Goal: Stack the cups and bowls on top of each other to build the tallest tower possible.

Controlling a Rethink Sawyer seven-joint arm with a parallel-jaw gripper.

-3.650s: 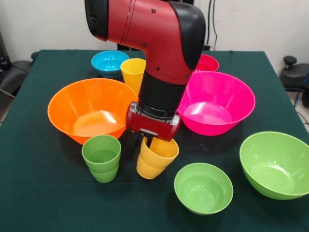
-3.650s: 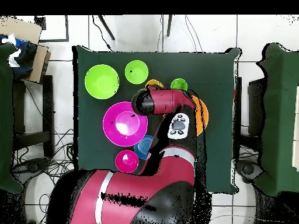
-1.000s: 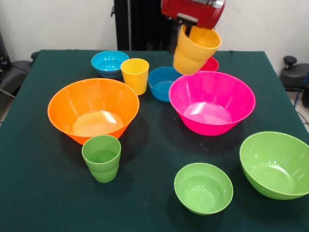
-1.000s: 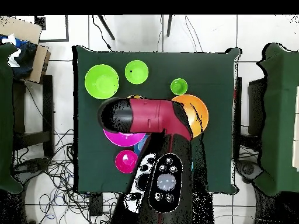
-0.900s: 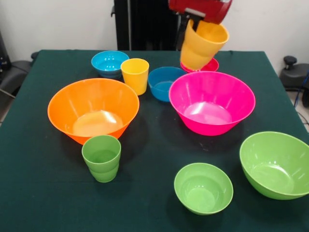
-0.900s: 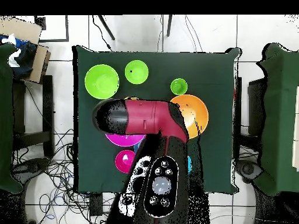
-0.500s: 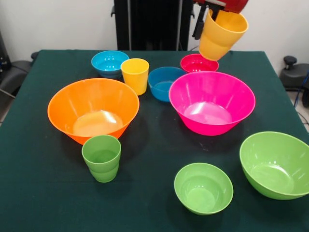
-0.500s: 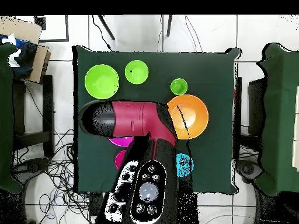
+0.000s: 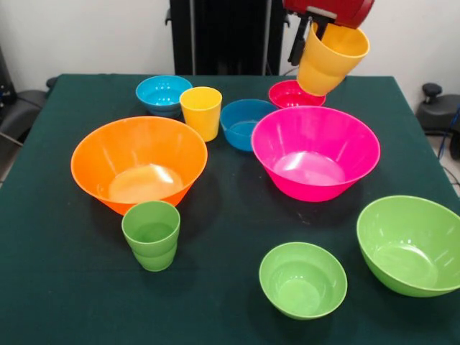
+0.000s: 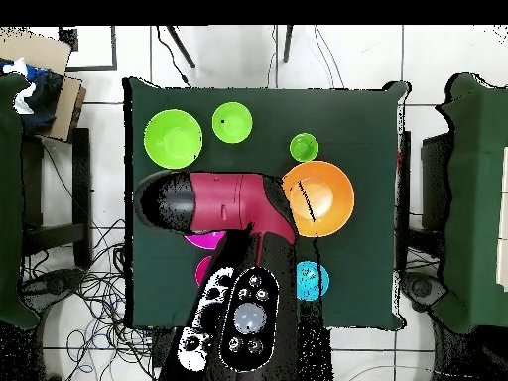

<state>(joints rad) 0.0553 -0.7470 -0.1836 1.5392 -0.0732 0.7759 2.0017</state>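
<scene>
Red and black tool (image 9: 316,32) at top right of front view, closed on the rim of the orange-yellow tapered plastic cup (image 9: 329,59), one finger inside the cup, one dark finger (image 9: 295,47) outside on its left wall; cup lifted clear of the table (image 9: 230,215), tilted, mouth facing up and right, hanging above the small red-pink plastic bowl (image 9: 291,93) and the far rim of the large hot pink glossy bowl (image 9: 315,152). Red-pink bowl sits just behind the hot pink one. Darker blue small bowl (image 9: 244,123) just left of the hot pink bowl, close to the yellow tapered cup (image 9: 200,112), which stands upright. Light blue small bowl (image 9: 163,94) behind the yellow cup, near the far edge. Large orange glossy bowl (image 9: 139,163) centre left, upright; green stepped cup (image 9: 152,234) just in front of it, upright, nearly touching its wall. Small lime green bowl (image 9: 302,279) near front, large lime green bowl (image 9: 410,244) at right front, the two apart. All bowls mouth up, none stacked. Overhead view: red arm (image 10: 228,203) covers most of the hot pink bowl and the held cup, tool hidden there; orange bowl, light blue bowl (image 10: 312,281) and both lime bowls visible.
</scene>
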